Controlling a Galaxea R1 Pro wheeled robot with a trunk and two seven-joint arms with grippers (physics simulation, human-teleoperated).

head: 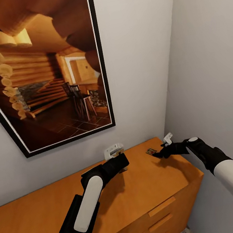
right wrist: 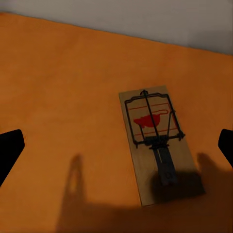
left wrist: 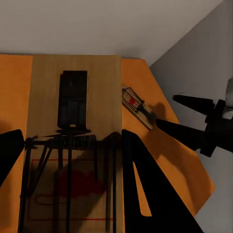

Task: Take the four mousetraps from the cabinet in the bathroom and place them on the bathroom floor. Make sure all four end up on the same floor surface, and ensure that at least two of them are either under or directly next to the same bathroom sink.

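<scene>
Two mousetraps at the far right corner of the orange-tan cabinet (head: 152, 194).

Left end effector (head: 117, 158) closed around one mousetrap (left wrist: 73, 145): pale tan wood, black spring coil, wire bar, red mark. Right end effector (head: 163, 149) spread wide above the second mousetrap (right wrist: 156, 145), flat on the surface (right wrist: 58, 107), same tan board, dark wire frame, red print. Smooth flat wooden top, drawers with bar handles below. Grey walls (head: 202, 41) meeting in a corner; framed log-cabin picture (head: 44, 68) hung above.
</scene>
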